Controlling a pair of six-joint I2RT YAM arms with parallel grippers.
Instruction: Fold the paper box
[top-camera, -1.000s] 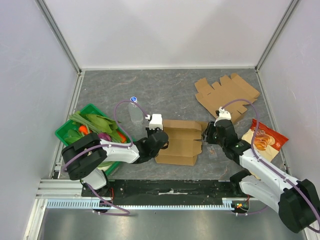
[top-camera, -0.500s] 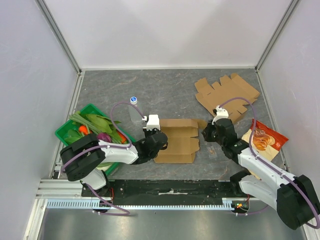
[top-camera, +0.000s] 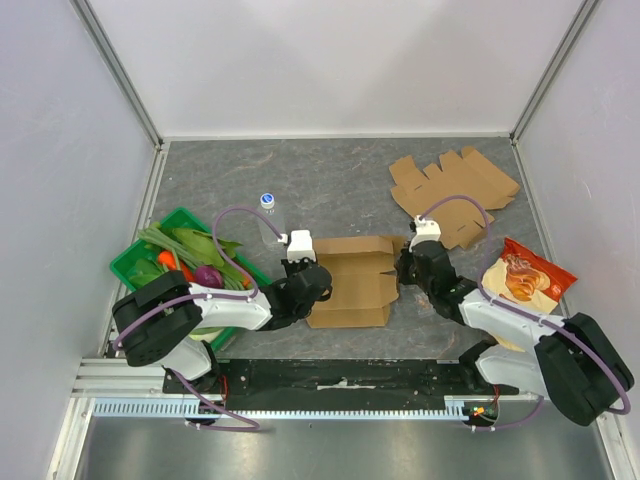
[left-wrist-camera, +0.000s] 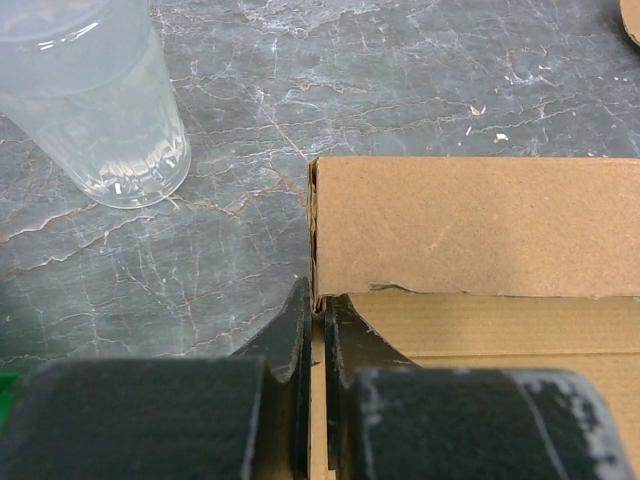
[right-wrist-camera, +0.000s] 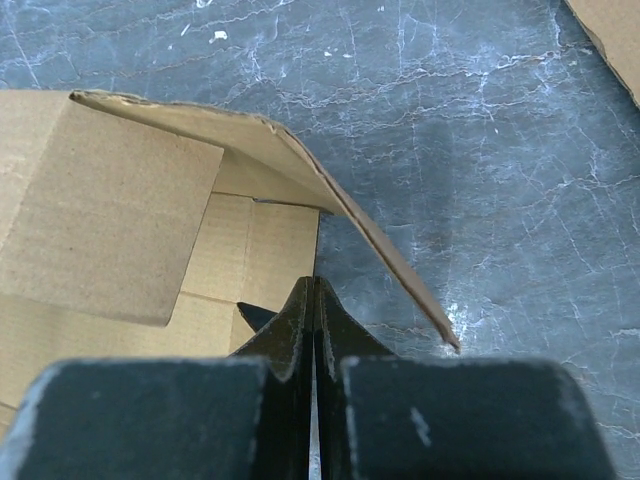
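The left hand (left-wrist-camera: 315, 302) is seen closed on the paper box (left-wrist-camera: 480, 220): in the left wrist view the thin left wall of the box is pinched between the two fingers (left-wrist-camera: 290, 325), with only a narrow slit left between them. From above, this hand (top-camera: 312, 283) is placed at the box's left side, near its far corner. The right hand (right-wrist-camera: 315, 292) is shut, its fingers (right-wrist-camera: 335, 320) pressed flat together with no gap visible; their tips are set at the right edge of the box's floor panel, and whether any cardboard is nipped there cannot be told. A loose flap (right-wrist-camera: 300, 170) is raised at a slant just beyond those fingertips, its free edge held off the stone surface. In the overhead view the right hand (top-camera: 403, 268) is found against the box's right side, so the paper box (top-camera: 355, 280) is flanked by both hands and is laid open-topped on the grey tabletop (top-camera: 340, 180), near the front edge and roughly midway across. A clear plastic bottle (top-camera: 269, 220) is stood just beyond the left hand. A green basket (top-camera: 125, 262) filled with vegetables is set further left. A flat cardboard sheet (top-camera: 455, 190) is spread at the far right, and a snack bag (top-camera: 520, 278) is laid at the right edge.
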